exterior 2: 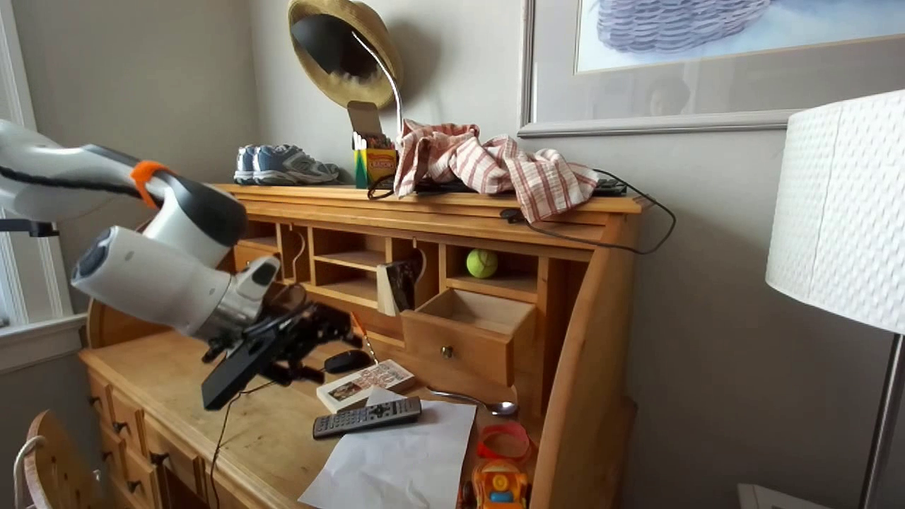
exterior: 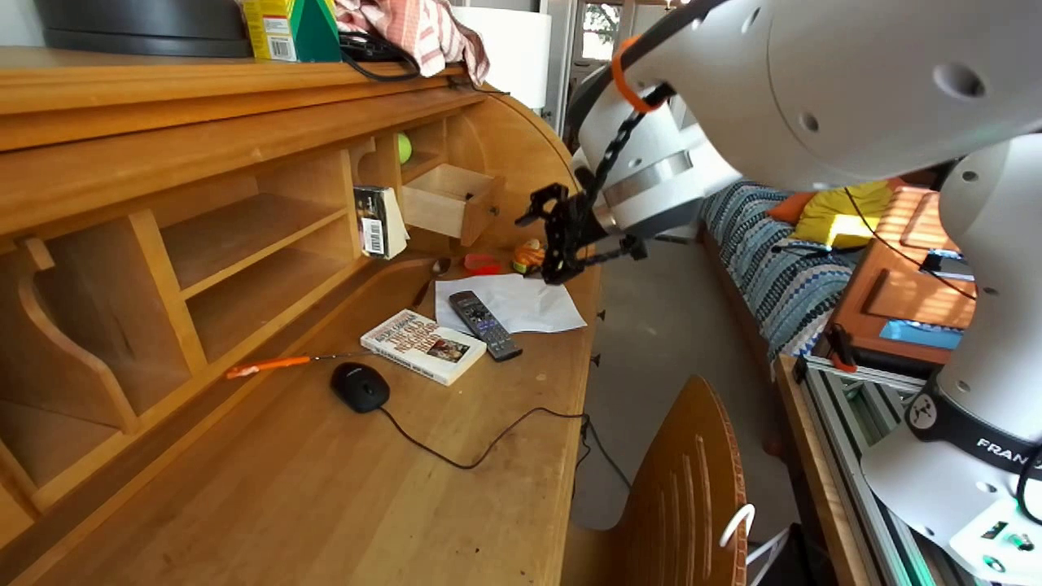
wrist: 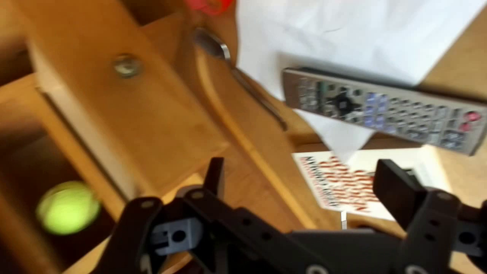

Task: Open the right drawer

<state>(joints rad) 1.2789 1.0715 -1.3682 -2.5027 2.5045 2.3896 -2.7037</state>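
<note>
The right drawer (exterior: 483,210) is pale wood with a small round knob. It stands pulled out of its slot, with its open top and inside showing in both exterior views, and looks empty in an exterior view (exterior 2: 466,353). In the wrist view the drawer front (wrist: 152,125) and its knob (wrist: 127,66) are at the left. My gripper (exterior: 537,244) hangs in the air above the desk, in front of the drawer and apart from it. In the wrist view its fingers (wrist: 300,167) are wide apart with nothing between them.
A tennis ball (exterior 2: 482,263) sits in the cubby above the drawer. A spoon (exterior 2: 503,408), red ring (exterior 2: 504,442), toy car (exterior 2: 500,484), paper (exterior 2: 417,452), remote (exterior 2: 368,417) and book (exterior 2: 368,384) lie on the desk. Another book (exterior: 378,221) stands beside the drawer.
</note>
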